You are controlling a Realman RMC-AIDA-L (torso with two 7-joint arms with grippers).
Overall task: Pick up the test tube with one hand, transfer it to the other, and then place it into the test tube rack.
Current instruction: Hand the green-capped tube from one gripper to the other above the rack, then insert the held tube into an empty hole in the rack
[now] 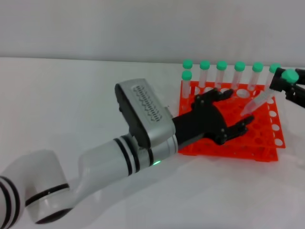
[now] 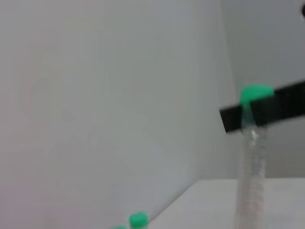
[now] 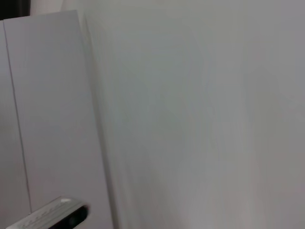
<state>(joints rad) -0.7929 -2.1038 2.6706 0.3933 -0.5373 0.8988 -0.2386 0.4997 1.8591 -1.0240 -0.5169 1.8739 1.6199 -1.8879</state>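
In the head view my right gripper (image 1: 283, 85), at the right edge, is shut on the test tube (image 1: 259, 101) just below its green cap. The tube hangs tilted, with its tip down and to the left above the orange test tube rack (image 1: 267, 145). My left gripper (image 1: 237, 110) is open above the rack, its black claw fingers (image 1: 224, 95) spread on either side of the tube's tip without touching it. The left wrist view shows the tube (image 2: 252, 167) with a black finger (image 2: 271, 109) of the right gripper clamped across it under the cap.
Several green-capped tubes (image 1: 221, 71) stand in the rack's back row; one cap also shows in the left wrist view (image 2: 138, 220). The rack sits on a white table (image 1: 57, 95) before a white wall. The right wrist view shows the wall and the left arm's grey housing (image 3: 52, 217).
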